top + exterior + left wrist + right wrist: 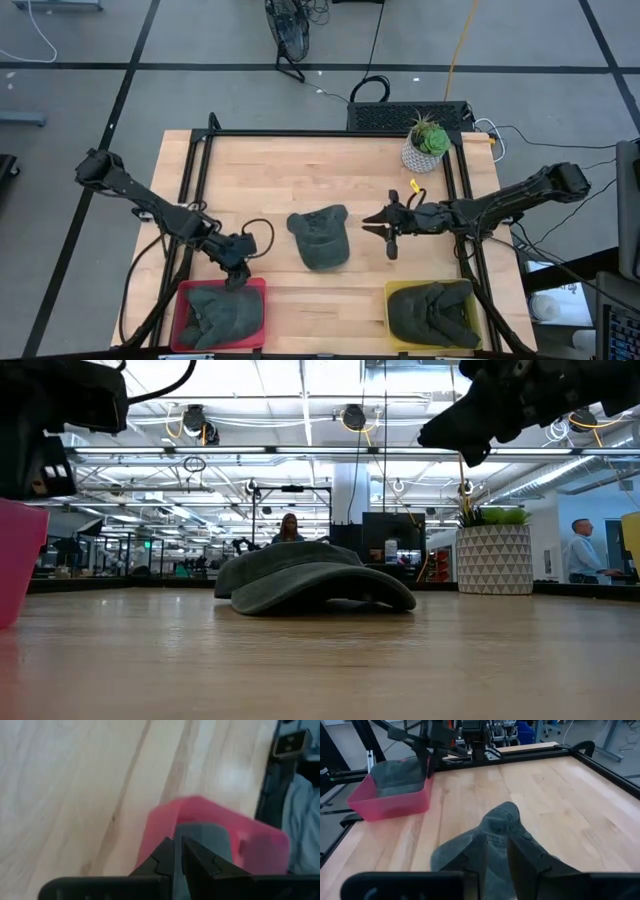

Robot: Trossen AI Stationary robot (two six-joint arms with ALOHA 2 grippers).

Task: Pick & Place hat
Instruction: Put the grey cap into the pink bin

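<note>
A dark grey-green hat (320,238) lies flat on its brim in the middle of the wooden table, also seen in the low view (310,582) and the right wrist view (495,840). My right gripper (378,228) hovers just right of the hat, raised off the table (455,430), its fingers a narrow gap apart and pointing at the hat. My left gripper (237,275) hangs over the far rim of the red bin (222,313), fingers together (178,855), touching nothing.
The red bin (210,835) at the near left holds grey hats. A yellow bin (432,312) at the near right holds more dark hats. A potted plant (428,142) stands at the far right. A black frame rail (330,133) runs around the table.
</note>
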